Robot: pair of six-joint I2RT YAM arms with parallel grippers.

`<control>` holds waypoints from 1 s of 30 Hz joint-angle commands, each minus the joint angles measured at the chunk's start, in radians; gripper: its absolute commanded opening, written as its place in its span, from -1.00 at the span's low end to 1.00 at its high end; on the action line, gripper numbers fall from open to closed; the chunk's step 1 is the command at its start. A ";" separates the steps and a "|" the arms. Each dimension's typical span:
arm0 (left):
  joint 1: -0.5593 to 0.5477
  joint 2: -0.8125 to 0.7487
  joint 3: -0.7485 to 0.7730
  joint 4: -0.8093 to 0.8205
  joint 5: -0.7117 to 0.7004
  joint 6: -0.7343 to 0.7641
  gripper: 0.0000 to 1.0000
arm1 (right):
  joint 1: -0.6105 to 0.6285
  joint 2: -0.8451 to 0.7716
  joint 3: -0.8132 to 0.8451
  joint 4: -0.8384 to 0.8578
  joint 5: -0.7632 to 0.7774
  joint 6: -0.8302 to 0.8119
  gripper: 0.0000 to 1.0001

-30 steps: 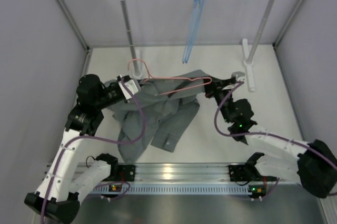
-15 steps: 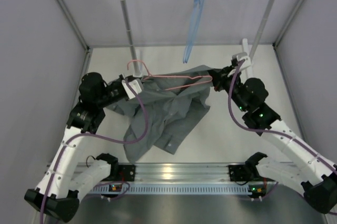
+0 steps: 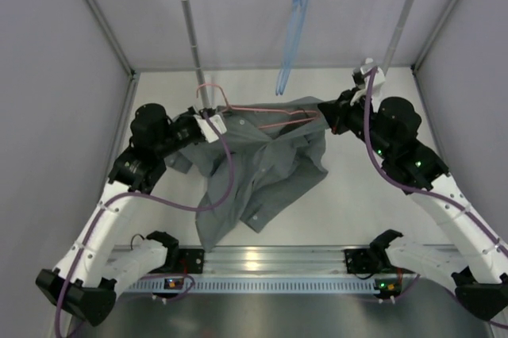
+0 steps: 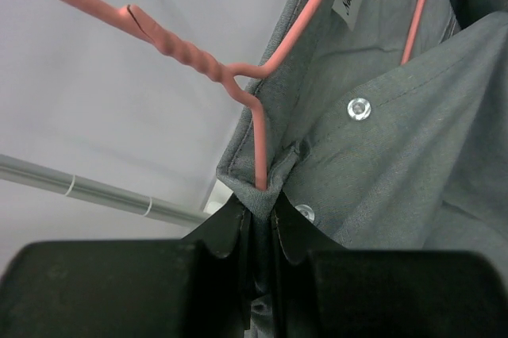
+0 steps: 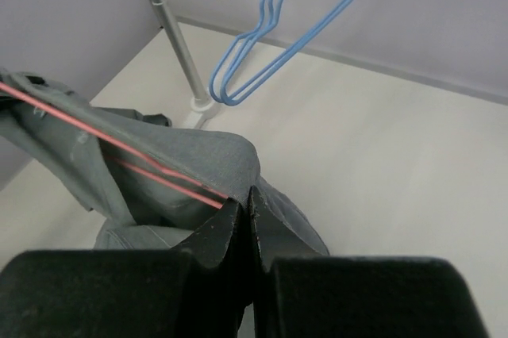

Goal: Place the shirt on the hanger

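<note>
— Where's your shirt?
— Stretched between the two grippers, with the hanger threaded inside. Your left gripper pinches its front edge, and your right gripper is clamped on a shoulder. The left one also bites the hanger; the cloth hides whether the right one does.

left claw pinching grey shirt collar, pink hanger inside

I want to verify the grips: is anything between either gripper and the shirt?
Nothing visible. The left gripper is shut straight on the shirt edge, where the hanger wire meets it; the right gripper pinches cloth at the hanger's far end.
</note>
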 commanded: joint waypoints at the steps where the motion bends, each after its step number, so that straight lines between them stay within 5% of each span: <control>1: -0.005 0.045 0.064 -0.006 -0.220 0.071 -1.00 | -0.049 0.026 0.121 -0.025 -0.053 -0.036 -1.00; 9: -0.151 0.155 0.169 -0.094 -0.151 0.119 -1.00 | 0.101 0.210 0.368 -0.016 -0.169 -0.035 -1.00; 17: -0.171 0.177 0.258 -0.094 0.048 0.059 -1.00 | 0.152 0.353 0.370 0.157 -0.374 0.118 -1.00; 22: -0.171 0.200 0.314 -0.095 0.042 0.002 -1.00 | 0.267 0.399 0.371 0.136 -0.269 0.102 -0.99; 28: -0.171 0.175 0.233 -0.066 -0.010 -0.013 -1.00 | 0.293 0.359 0.330 0.069 -0.189 0.092 -0.18; 30: -0.170 0.136 0.161 -0.002 -0.022 -0.010 -1.00 | 0.293 0.333 0.341 0.030 -0.137 0.066 0.26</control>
